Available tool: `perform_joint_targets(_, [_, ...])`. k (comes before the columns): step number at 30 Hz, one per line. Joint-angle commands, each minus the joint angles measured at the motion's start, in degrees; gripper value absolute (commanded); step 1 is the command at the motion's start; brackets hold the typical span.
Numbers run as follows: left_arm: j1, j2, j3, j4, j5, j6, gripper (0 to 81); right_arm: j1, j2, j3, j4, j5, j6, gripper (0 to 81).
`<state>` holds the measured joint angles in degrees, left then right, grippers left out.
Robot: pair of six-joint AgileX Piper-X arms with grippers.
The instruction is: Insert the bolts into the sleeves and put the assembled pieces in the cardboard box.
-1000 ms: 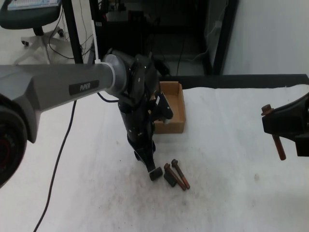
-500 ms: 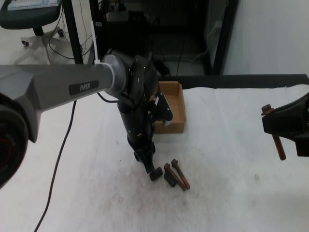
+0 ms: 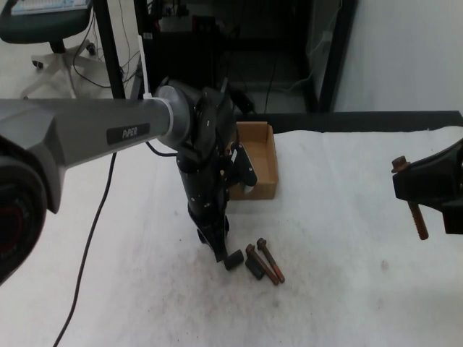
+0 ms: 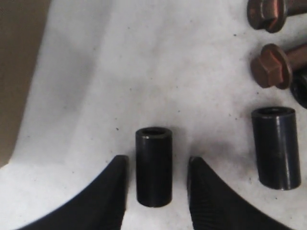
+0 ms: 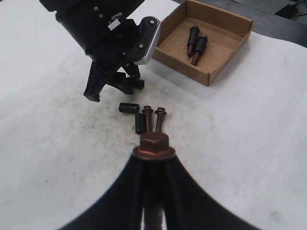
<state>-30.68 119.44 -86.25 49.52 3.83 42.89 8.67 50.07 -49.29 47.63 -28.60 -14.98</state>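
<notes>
Behind smudged bench (image 3: 347, 217), perhaps dark racks (image 3: 217, 50).

One short line of pale lettering (image 3: 129, 133) stands on a dark plate set into the grey link of the left arm (image 3: 72, 134) in the high view (a maker's mark, so not spelled out here). At the far left edge of that view, a pale keyboard (image 3: 45, 6) carries rows of keys, too small to read. Whether the bolt heads (image 4: 271, 72) bear stamped marks cannot be told.
</notes>
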Motion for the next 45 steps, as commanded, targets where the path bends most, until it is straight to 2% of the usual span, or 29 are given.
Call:
perform_joint_targets(1, [0.1, 0.1, -0.4, -1.8, 0.1, 1.2, 37.8, -0.2, -0.5, -0.1, 0.2, -0.9, -0.1, 0.8])
perform_joint_targets(5, [0.1, 0.1, -0.4, -4.3, -1.9, 2.1, 37.8, -0.2, -0.5, -0.1, 1.2, -0.9, -0.1, 0.8])
perform_joint_targets(15, [0.1, 0.4, -0.3, -3.8, -1.6, 2.1, 37.8, -0.2, -0.5, -0.1, 2.3, -0.9, -0.2, 0.8])
perform_joint_targets(21, [0.1, 0.5, 0.1, -3.2, 2.2, 2.1, 37.4, -0.2, -0.5, -0.1, 2.5, -0.9, -0.2, 0.8])
perform_joint_targets(23, [0.1, 1.1, 0.1, -1.5, 3.9, 2.1, 31.5, -0.2, -0.5, -0.1, 2.7, -0.9, -0.2, 0.8])
perform_joint_targets(25, [0.1, 1.8, 0.1, 0.5, 3.3, 2.1, 20.7, -0.2, -0.5, -0.1, 2.7, -0.9, -0.2, 0.8])
perform_joint_targets(28, [0.1, 2.7, 0.1, 2.9, -1.1, 2.1, 2.4, -0.2, -0.5, -0.1, 2.7, -0.9, -0.2, 0.8])
perform_joint_targets(29, [0.1, 3.0, 0.1, 3.7, -2.5, 2.1, 0.0, -0.2, -0.5, -0.1, 2.7, -0.9, -0.2, 0.8])
perform_joint_targets(32, [0.1, 3.1, 0.1, 4.8, -4.2, 2.1, 0.4, -0.2, -0.5, -0.1, 2.7, -0.9, -0.2, 0.8])
perform_joint_targets(37, [-0.5, 2.3, 0.0, 9.8, -3.0, 1.6, 0.4, -0.2, -0.5, -0.1, 2.7, -0.9, -0.2, 0.8])
perform_joint_targets(39, [-0.7, 1.4, 0.0, 10.4, -1.4, -1.9, 0.3, -0.2, -0.5, -0.1, 2.7, -0.9, -0.2, 0.8])
perform_joint_targets(42, [-0.9, -0.8, 0.0, 9.3, -0.9, -12.3, 0.3, -0.2, -0.5, -0.1, 2.7, -0.9, -0.2, 0.8])
perform_joint_targets(45, [-0.9, -2.8, 0.4, 12.3, 6.1, -19.0, 0.3, -0.2, -0.5, -0.1, 2.7, -0.9, -0.2, 0.8])
